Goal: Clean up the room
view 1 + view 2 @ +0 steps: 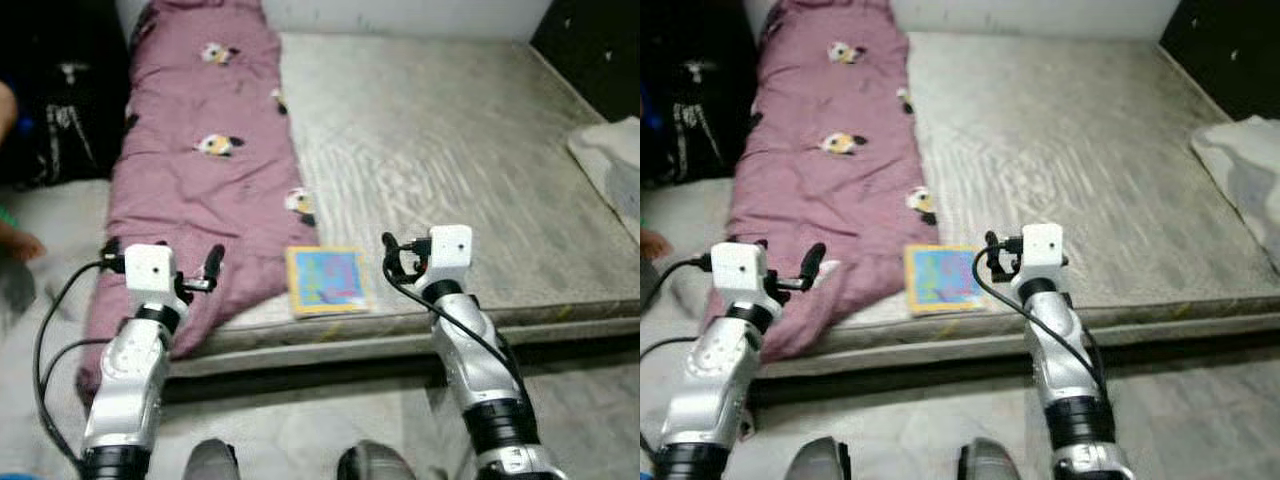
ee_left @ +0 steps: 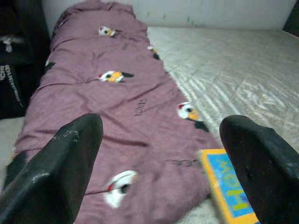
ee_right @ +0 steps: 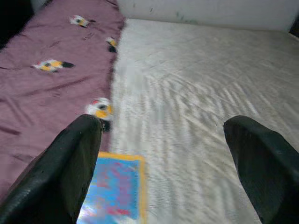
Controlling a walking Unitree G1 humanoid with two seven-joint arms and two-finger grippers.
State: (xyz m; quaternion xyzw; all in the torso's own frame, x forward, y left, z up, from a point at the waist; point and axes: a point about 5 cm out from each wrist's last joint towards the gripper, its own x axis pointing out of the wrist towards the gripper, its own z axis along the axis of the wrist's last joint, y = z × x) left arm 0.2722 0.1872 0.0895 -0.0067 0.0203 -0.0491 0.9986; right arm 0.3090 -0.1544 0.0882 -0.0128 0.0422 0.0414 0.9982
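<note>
We hold both end effectors, left and right, spread wide over the bed edge. Between them lies a yellow-bordered blue book, beside a mauve bird-print quilt on the grey mattress.

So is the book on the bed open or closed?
Closed. The book lies flat near the mattress edge with its yellow-bordered blue cover facing up, no pages showing, beside the purple blanket.

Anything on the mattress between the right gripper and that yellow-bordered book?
No. In the right eye view, the right gripper hovers just right of the book, with bare mattress between them.
</note>
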